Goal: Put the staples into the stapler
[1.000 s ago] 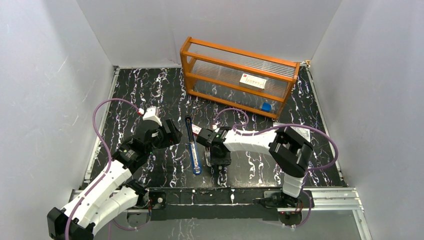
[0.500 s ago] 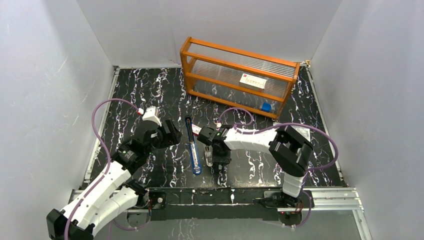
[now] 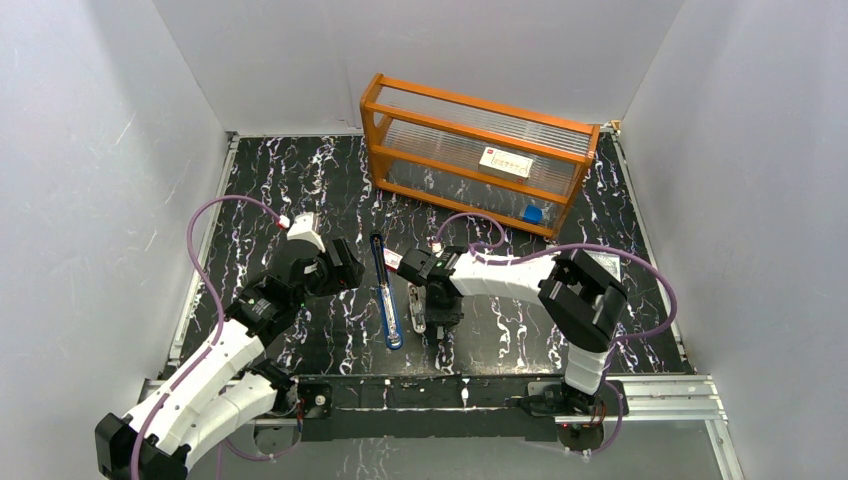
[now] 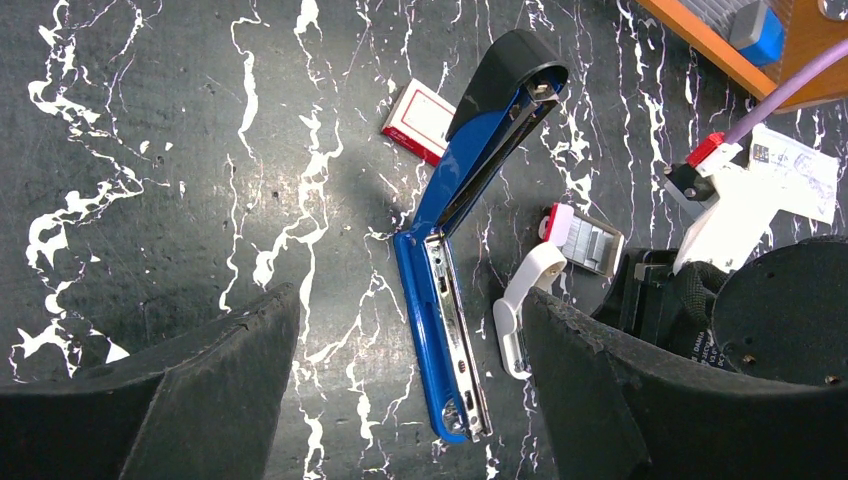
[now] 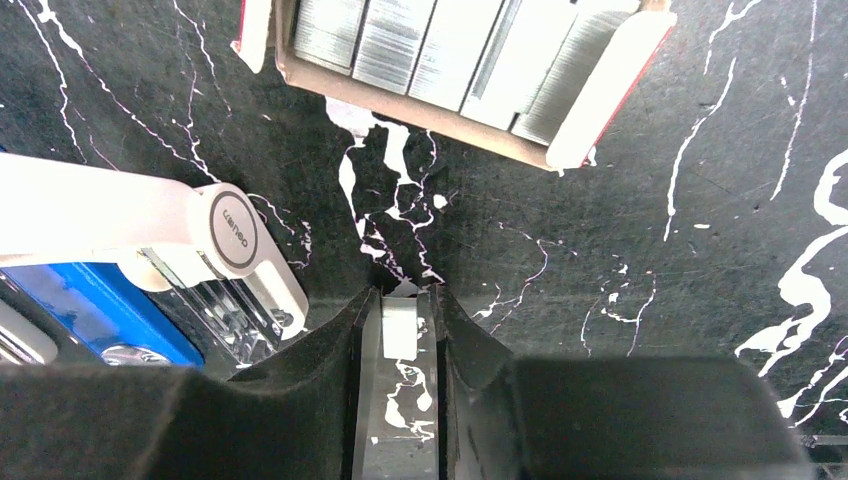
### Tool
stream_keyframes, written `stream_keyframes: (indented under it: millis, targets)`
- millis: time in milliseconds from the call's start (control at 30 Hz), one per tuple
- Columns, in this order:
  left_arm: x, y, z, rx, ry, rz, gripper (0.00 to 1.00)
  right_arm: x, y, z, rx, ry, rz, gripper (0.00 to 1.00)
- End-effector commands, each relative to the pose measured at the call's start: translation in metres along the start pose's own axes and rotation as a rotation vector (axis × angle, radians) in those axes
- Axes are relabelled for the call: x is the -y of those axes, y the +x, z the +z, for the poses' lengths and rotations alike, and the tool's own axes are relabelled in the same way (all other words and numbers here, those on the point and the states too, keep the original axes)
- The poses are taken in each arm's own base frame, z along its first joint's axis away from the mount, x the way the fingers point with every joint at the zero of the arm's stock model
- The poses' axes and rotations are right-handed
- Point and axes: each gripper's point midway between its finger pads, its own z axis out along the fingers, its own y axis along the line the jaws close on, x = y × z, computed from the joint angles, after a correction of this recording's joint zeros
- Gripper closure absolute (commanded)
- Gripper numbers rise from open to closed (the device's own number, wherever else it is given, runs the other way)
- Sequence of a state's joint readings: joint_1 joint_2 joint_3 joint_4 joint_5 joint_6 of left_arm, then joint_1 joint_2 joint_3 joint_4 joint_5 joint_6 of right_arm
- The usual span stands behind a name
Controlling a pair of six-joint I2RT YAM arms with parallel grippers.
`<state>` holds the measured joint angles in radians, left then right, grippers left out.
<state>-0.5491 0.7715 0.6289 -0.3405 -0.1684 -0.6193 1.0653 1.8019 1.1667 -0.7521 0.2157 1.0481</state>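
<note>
The blue stapler (image 3: pixel 386 300) lies open on the black marbled table, its black-tipped top arm (image 4: pixel 505 75) swung up and its metal channel (image 4: pixel 452 340) bare. My left gripper (image 3: pixel 335 265) is open and hovers over it, with the stapler between its fingers (image 4: pixel 200 390) in the wrist view. My right gripper (image 3: pixel 438 312) stands just right of the stapler, shut on a thin silvery strip of staples (image 5: pixel 398 390). The red-and-white box (image 5: pixel 450 50) with more staples lies just beyond the right fingertips and also shows in the left wrist view (image 4: pixel 590 243).
A white rounded object (image 4: pixel 520 305) lies between the stapler and my right gripper, touching neither. A red-and-white box part (image 4: pixel 418 108) lies by the stapler's black end. An orange rack (image 3: pixel 470 150) stands at the back. A paper slip (image 4: pixel 800 170) lies at right.
My right gripper has shifted slightly right, away from the stapler. The left arm and the stapler have not moved.
</note>
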Motion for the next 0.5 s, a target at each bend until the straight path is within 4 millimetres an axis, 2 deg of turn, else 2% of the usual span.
stream_keyframes:
  millis: [0,200,300,467]
  targets:
    - [-0.002,-0.004,0.001,0.024,-0.007,0.008,0.21,0.006,0.010,0.005,-0.051,0.031,0.022,0.68]
    - [-0.001,-0.002,0.002,0.017,-0.004,0.003,0.21,0.008,0.009,0.004,-0.053,0.056,0.025,0.74]
    - [-0.001,-0.002,0.001,0.017,-0.001,0.005,0.21,0.007,-0.001,-0.005,-0.011,0.065,0.037,0.78]
    - [-0.001,0.000,0.003,0.009,0.000,0.005,0.21,0.003,-0.018,-0.018,0.065,0.049,0.031,0.77]
